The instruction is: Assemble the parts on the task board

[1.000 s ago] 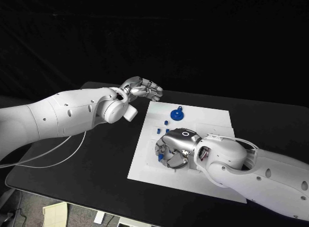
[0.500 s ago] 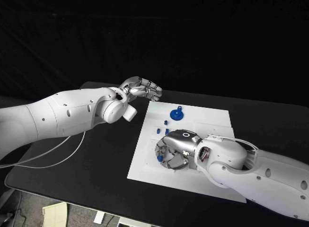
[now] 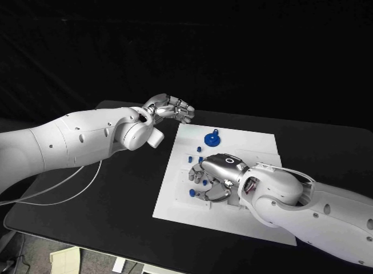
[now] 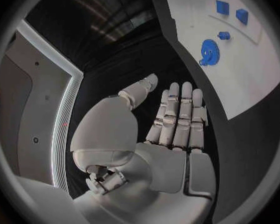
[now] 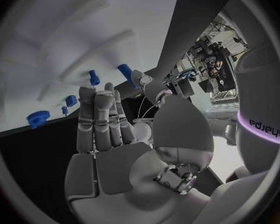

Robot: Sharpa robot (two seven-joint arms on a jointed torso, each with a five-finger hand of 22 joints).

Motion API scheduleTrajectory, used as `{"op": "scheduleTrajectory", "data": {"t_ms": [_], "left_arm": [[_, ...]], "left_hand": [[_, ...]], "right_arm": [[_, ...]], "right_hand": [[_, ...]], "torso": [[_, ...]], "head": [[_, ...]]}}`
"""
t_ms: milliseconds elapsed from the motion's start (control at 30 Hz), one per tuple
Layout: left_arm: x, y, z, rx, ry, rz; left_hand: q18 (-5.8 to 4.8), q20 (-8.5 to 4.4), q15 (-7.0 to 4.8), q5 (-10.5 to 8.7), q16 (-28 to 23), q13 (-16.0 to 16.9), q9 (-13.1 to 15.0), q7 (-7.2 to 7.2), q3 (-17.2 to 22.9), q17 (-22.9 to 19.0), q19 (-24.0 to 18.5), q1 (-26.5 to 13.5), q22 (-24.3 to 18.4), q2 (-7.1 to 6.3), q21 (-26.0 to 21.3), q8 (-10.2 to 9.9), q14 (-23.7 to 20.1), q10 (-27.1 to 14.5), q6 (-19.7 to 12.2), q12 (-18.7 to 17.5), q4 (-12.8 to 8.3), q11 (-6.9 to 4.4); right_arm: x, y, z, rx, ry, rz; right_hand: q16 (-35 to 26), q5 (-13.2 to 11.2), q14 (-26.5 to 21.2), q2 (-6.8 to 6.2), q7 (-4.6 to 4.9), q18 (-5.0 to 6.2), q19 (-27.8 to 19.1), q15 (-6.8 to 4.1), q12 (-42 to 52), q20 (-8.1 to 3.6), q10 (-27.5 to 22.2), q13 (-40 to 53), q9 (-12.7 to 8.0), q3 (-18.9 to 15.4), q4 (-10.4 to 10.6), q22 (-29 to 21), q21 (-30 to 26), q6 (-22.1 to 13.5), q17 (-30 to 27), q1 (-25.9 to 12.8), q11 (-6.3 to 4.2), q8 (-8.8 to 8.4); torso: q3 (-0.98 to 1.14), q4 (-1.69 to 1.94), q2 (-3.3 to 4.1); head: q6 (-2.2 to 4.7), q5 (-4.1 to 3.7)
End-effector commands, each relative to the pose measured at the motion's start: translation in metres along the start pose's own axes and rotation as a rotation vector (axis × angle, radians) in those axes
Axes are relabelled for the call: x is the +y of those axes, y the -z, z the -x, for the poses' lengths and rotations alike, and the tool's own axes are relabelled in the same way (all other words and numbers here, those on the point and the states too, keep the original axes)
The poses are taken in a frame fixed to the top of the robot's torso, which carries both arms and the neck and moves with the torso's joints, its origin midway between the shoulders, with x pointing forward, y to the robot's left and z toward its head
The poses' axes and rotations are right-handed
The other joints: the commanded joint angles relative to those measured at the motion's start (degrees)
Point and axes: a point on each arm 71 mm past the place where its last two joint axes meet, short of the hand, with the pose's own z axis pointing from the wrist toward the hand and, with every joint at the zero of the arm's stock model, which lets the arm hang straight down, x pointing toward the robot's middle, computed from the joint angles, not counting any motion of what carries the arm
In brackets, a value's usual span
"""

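Several small blue plastic parts lie loose on the white task board; assembly looks barely begun. The right hand is empty and part open over the parts; at ten o'clock the left hand hovers empty, fingers pressed together.

The task board lies mid-table, left hand beyond its far-left corner, right hand over its parts

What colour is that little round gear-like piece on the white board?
Blue; the round gear-like piece shows best in the left wrist view.
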Motion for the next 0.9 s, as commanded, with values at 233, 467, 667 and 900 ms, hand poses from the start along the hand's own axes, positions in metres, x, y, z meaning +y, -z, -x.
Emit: {"op": "scheduleTrajectory", "data": {"t_ms": [233,467,667,900], "left_arm": [[-0.001,0.000,0.001,0.004,0.002,-0.006],[0.000,-0.002,0.002,-0.003,0.005,-0.009],[0.003,-0.004,0.002,-0.006,0.008,-0.010],[0.009,-0.004,0.006,-0.023,0.022,-0.020]], "left_hand": [[0.67,-0.21,0.07,-0.11,-0.36,-0.08,-0.07,-0.06,-0.31,0.10,0.03,-0.51,0.09,0.01,-0.39,0.26,0.20,0.17,-0.32,-0.37,0.02,0.09],[0.67,-0.21,0.07,-0.12,-0.38,-0.09,-0.08,-0.05,-0.31,0.11,0.03,-0.52,0.10,0.02,-0.41,0.26,0.19,0.16,-0.33,-0.38,0.03,0.09],[0.66,-0.20,0.07,-0.11,-0.39,-0.09,-0.08,-0.04,-0.33,0.16,0.06,-0.60,0.13,0.11,-0.43,0.27,0.23,0.19,-0.34,-0.38,0.11,0.09],[0.67,-0.21,0.05,-0.13,-0.39,-0.08,-0.08,-0.04,-0.39,0.23,0.12,-0.74,0.19,0.18,-0.46,0.32,0.31,0.27,-0.30,-0.36,0.19,0.07]], "right_arm": [[-0.002,0.016,0.021,-0.120,-0.137,0.002],[-0.024,0.034,0.045,-0.197,-0.339,-0.071],[-0.058,0.052,0.068,-0.171,-0.456,-0.136],[-0.100,0.083,0.072,-0.010,-0.599,-0.303]], "right_hand": [[1.10,1.80,0.04,-1.51,0.30,3.18,0.01,0.69,0.41,0.02,-1.41,-1.18,-0.42,-3.77,0.46,0.60,0.04,-1.03,0.36,-1.98,0.28,-0.42],[1.97,-2.52,0.65,1.82,-0.38,3.18,1.18,-0.41,3.12,-0.61,1.64,-0.94,-0.48,0.86,1.70,0.45,0.41,0.56,0.50,1.71,-0.87,0.45],[2.88,-2.59,0.34,3.40,-1.80,3.18,1.15,-2.52,14.33,-0.79,3.01,6.20,0.40,4.44,2.11,1.09,1.53,1.95,1.04,1.53,-3.19,1.51],[3.78,0.52,-0.06,5.26,-3.12,3.18,0.46,-3.85,42.72,-0.89,-5.18,27.10,4.84,-3.97,0.34,0.99,2.99,1.97,1.39,-4.57,-4.86,3.15]], "torso": [[0.03,-0.09,-0.08],[0.01,-0.40,-0.40],[0.09,-1.04,-1.05],[0.18,-1.59,-1.83]], "head": [[0.76,-1.02],[1.52,-3.19],[1.65,-4.89],[1.58,-5.90]]}}
